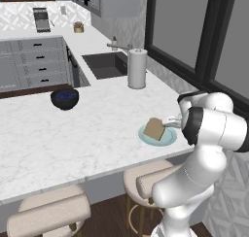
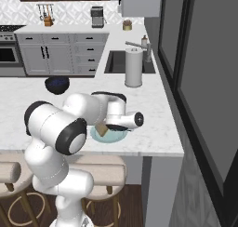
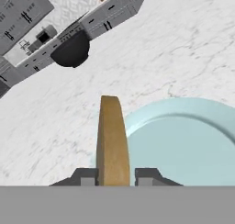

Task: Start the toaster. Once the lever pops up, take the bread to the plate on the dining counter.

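Here, at the bottom centre of the hand view, the tool [image 3: 117, 177] is standing with its two dark fingertips [image 3: 87, 176] a narrow gap apart, one on each broad face of the bread [image 3: 112, 140]. The slice is sitting edge-on between them, and the frames are not showing whether the tips are pressing on it or just clear of it, so I cannot tell if it is gripped. In the left base view the tool [image 1: 168, 122] is reaching in from the right of the frame at the bread [image 1: 154, 128], which is standing tilted over the plate [image 1: 168, 139], right of centre. Whether its lower edge is touching the plate is not clear. In the right base view the bread [image 2: 102, 129] is showing just below the white arm, at the near left rim of the plate [image 2: 118, 136], in the middle of the frame.

The plate [image 3: 193, 145] is lying on the white veined worktop [image 1: 73, 139], near its front right corner. A dark blue bowl [image 1: 64, 98] is sitting well apart, towards the upper left of the left base view. A paper towel roll [image 1: 137, 68] is standing upright beside the sink [image 1: 104, 65], above the plate in the frame. Beige stools [image 1: 46, 216] are showing under the overhanging edge at the bottom.
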Controlling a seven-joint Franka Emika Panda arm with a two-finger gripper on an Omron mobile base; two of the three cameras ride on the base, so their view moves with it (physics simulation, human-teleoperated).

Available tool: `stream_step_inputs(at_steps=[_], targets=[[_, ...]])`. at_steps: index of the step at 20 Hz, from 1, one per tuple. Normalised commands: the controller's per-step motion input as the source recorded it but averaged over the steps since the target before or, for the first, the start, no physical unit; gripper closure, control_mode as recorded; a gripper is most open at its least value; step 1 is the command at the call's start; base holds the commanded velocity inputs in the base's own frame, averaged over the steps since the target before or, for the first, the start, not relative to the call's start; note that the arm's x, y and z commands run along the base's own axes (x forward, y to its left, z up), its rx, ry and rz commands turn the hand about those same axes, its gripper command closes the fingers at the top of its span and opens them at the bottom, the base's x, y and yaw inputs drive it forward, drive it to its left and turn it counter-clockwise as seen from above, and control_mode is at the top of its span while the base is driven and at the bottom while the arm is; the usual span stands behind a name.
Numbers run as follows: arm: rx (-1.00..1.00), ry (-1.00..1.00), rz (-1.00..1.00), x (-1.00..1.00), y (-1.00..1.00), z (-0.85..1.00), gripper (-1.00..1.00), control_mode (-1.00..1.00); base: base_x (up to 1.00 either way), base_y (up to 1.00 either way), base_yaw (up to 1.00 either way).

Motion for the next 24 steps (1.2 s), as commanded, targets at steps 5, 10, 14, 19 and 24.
stream_step_inputs(at_steps=[5,10,14,19,24], targets=[[-0.01,0.0,0.0,0.0,0.0,0.0,-1.0,-1.0,0.0,0.0,0.0],[-0.13,0.01,0.0,0.01,-0.16,0.0,-1.0,-1.0,0.0,0.0,0.0],[-0.2,0.0,0.0,0.0,-0.04,0.05,-1.0,-1.0,0.0,0.0,0.0],[-0.18,0.03,0.01,0.0,0.0,0.14,-1.0,-1.0,0.0,0.0,0.0],[-0.32,0.14,0.02,0.0,0.03,0.01,-1.0,-1.0,0.0,0.0,0.0]])
